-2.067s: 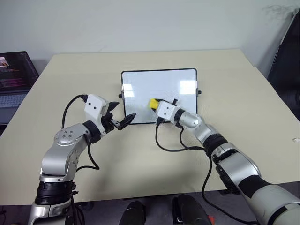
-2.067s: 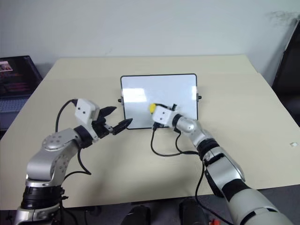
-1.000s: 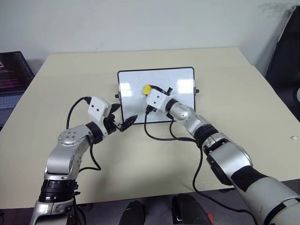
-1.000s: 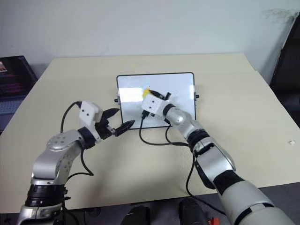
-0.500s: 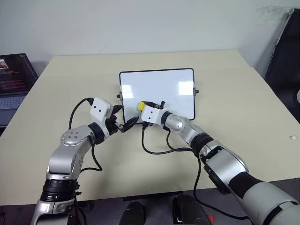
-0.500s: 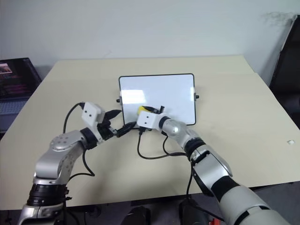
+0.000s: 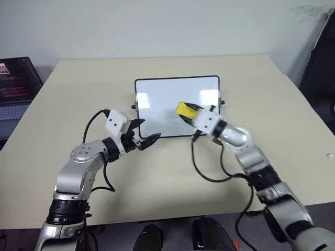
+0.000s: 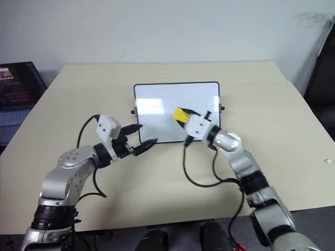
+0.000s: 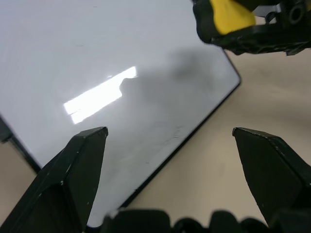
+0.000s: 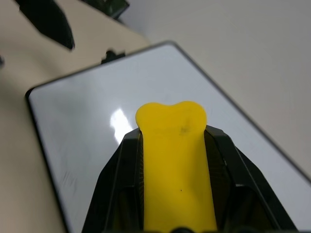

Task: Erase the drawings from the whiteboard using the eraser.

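Observation:
The whiteboard [image 7: 157, 99] stands propped up in the middle of the beige table, with a black frame and small knobs at its sides. The drawings cannot be made out; its glossy face shows glare and a few faint streaks [image 10: 68, 183]. My right gripper [image 7: 188, 111] is shut on the yellow eraser [image 7: 183, 109], held over the right half of the board; whether it touches the surface I cannot tell. The eraser [image 10: 170, 127] sticks out past the black fingers. My left gripper [image 7: 148, 130] stands open at the board's lower left edge, with nothing between its fingers [image 9: 77, 170].
A laptop [image 7: 15, 83] with a lit screen sits off the table's left side. A dark object [image 7: 319, 63] stands at the far right. The right wrist's black cable [image 7: 201, 167] loops on the table in front of the board.
My right gripper has carried the eraser from the board's lower left part across to its right half. The left gripper has edged slightly right, still open.

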